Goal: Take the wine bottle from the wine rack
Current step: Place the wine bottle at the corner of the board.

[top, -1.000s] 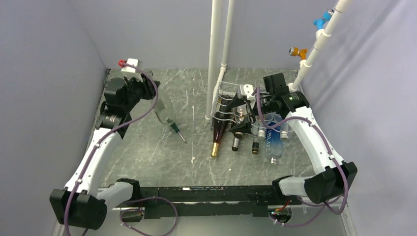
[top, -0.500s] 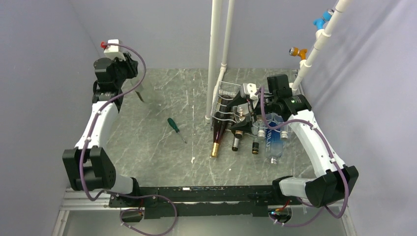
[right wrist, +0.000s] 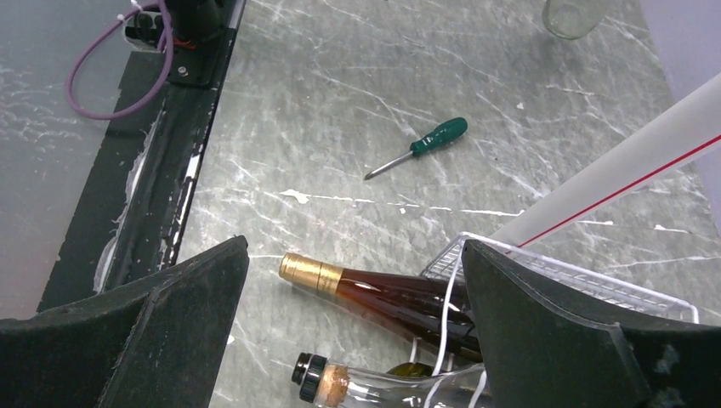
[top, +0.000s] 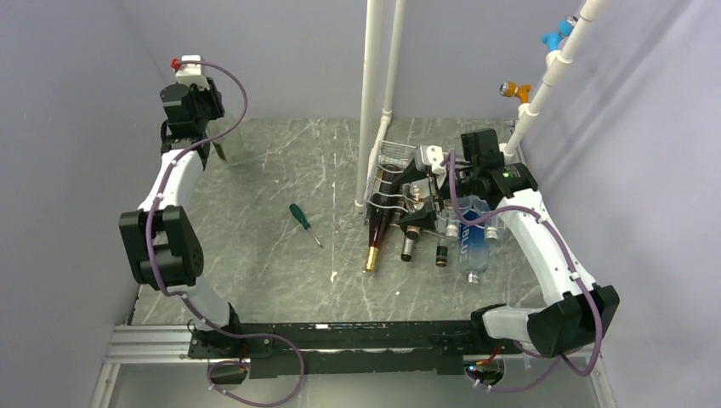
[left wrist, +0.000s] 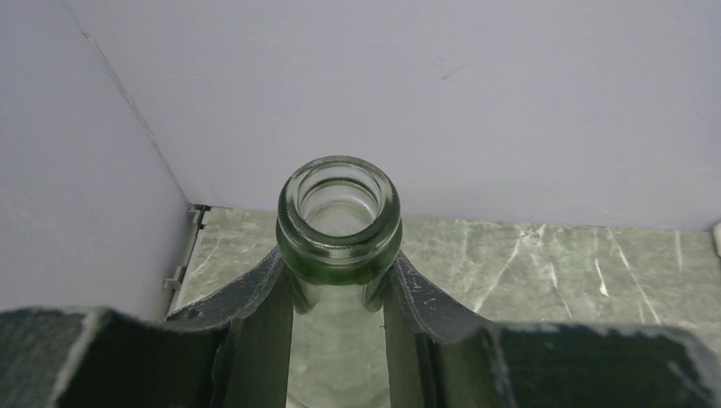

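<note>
My left gripper (left wrist: 338,270) is shut on the neck of a clear, green-tinted glass bottle (left wrist: 338,212), whose open mouth points at the camera. It holds the bottle near the far left corner (top: 218,146); the bottle's base (right wrist: 575,17) shows at the top of the right wrist view. The white wire wine rack (top: 388,156) stands at mid right. A dark wine bottle with gold foil (top: 374,238) (right wrist: 383,293) lies in it, neck toward the near edge, beside a clear corked bottle (right wrist: 340,382). My right gripper (right wrist: 353,255) hangs open just above these bottles (top: 418,202).
A green-handled screwdriver (top: 299,219) (right wrist: 425,144) lies on the marble tabletop left of the rack. Two white upright pipes (top: 374,102) rise at the rack's left side, and a slanted pipe (top: 553,76) runs at the right. A blue-labelled water bottle (top: 472,242) lies in the rack's right side.
The left arm has swung back to the far left corner, carrying the clear bottle. The right gripper shifted slightly over the rack and stays open.
</note>
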You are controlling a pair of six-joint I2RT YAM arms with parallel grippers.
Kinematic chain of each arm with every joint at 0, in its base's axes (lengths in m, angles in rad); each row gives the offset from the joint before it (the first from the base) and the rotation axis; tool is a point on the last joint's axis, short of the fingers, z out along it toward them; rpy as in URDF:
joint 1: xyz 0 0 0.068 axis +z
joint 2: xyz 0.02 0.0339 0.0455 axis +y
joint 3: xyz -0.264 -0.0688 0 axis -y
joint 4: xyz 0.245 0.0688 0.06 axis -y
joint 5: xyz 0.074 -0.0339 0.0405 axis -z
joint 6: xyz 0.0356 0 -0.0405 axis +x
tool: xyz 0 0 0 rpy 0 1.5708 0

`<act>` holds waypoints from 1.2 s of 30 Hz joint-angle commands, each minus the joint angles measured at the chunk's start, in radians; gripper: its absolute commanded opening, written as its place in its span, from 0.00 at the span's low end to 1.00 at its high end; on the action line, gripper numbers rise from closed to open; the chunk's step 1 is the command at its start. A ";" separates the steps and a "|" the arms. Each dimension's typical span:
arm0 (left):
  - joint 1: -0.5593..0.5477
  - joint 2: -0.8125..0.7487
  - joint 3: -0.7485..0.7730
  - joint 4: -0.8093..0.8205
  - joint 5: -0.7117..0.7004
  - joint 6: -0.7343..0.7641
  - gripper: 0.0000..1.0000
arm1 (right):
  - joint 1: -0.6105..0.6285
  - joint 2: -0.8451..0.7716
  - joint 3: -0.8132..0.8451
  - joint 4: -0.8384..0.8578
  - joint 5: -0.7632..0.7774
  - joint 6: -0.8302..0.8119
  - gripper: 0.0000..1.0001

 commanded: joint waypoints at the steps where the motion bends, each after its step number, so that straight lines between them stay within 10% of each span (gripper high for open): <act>1: 0.008 0.016 0.141 0.255 -0.005 0.066 0.00 | -0.003 0.010 0.014 -0.027 -0.028 -0.048 0.99; 17: 0.024 0.128 0.170 0.293 -0.022 0.070 0.00 | -0.003 0.033 0.020 -0.052 -0.025 -0.077 0.99; 36: 0.028 0.053 0.105 0.229 -0.048 0.056 0.70 | -0.002 0.015 0.000 -0.017 -0.027 -0.052 1.00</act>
